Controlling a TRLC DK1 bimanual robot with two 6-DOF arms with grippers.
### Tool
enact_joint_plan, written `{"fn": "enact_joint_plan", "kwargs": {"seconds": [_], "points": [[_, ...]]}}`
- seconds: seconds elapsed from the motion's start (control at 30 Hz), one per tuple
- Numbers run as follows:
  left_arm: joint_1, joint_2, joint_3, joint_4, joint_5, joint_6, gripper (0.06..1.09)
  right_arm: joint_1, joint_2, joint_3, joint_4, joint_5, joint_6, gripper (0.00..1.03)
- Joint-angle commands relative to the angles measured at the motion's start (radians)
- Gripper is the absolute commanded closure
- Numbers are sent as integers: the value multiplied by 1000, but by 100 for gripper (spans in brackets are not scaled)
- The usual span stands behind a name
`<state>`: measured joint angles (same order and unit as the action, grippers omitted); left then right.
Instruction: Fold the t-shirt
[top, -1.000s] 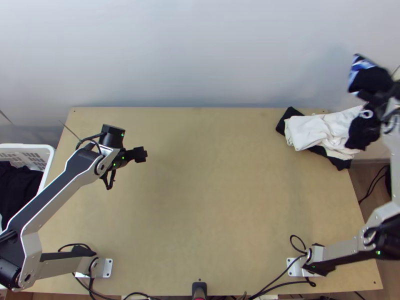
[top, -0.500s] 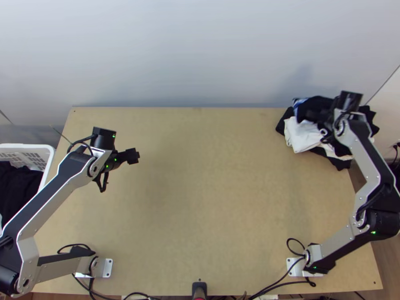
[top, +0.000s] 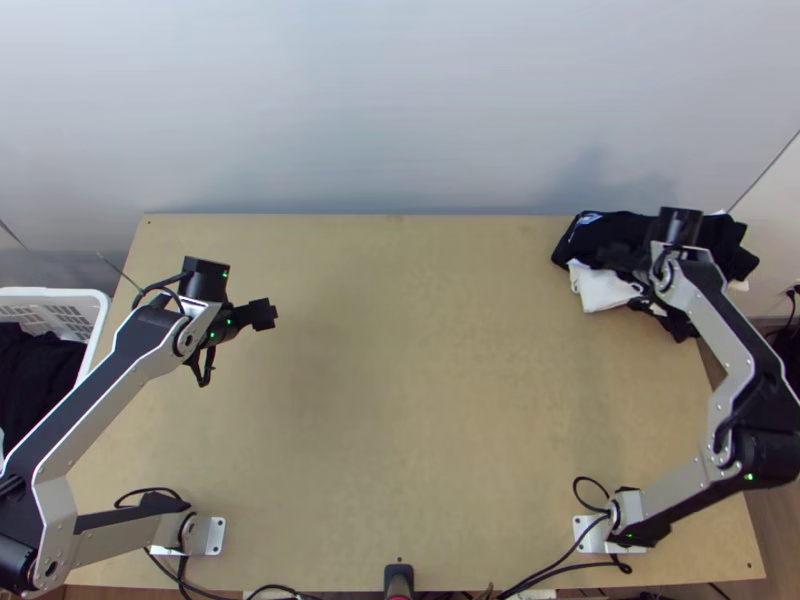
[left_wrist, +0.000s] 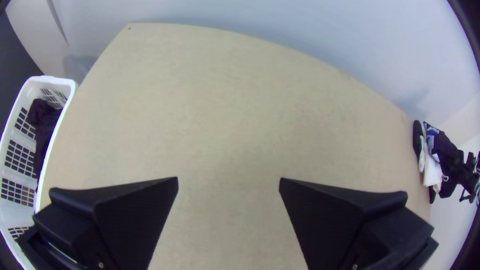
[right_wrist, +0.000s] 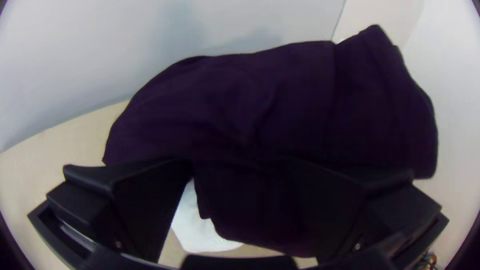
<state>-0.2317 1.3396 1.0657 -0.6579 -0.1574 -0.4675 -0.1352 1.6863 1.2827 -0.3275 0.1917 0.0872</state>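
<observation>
Black t-shirt (top: 618, 230) lowered, long axis sideways, print (top: 589, 218) leftward, right gripper (top: 632, 264) spread, left gripper (top: 268, 314) spread

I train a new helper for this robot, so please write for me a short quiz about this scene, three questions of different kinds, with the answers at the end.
1. True or false: the left gripper has its two fingers apart.
2. What holds dark cloth beside the table?
a) a grey bucket
b) a white basket
c) a cardboard box
3. At the table's far right corner, what colour is the lower cloth that shows from under the black cloth?

Key: 1 true; 2 b; 3 white.
</observation>
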Motion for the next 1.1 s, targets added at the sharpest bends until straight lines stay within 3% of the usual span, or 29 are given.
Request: {"fn": "enact_joint_plan", "kwargs": {"seconds": [0.0, 0.27, 0.47, 0.8, 1.07], "points": [[2, 0, -4, 0, 1, 0, 10, -10, -109, 61, -36, -8, 29, 4], [-4, 1, 0, 3, 1, -3, 10, -26, -112, 205, -67, -63, 51, 4], [-4, 4, -3, 3, 1, -3, 10, -34, 65, 241, -39, -63, 54, 4], [3, -33, -56, 3, 1, -8, 10, -81, 280, 135, -19, -43, 55, 5], [-12, -43, -56, 4, 1, -33, 10, -103, 247, 89, -2, -44, 57, 5]]}}
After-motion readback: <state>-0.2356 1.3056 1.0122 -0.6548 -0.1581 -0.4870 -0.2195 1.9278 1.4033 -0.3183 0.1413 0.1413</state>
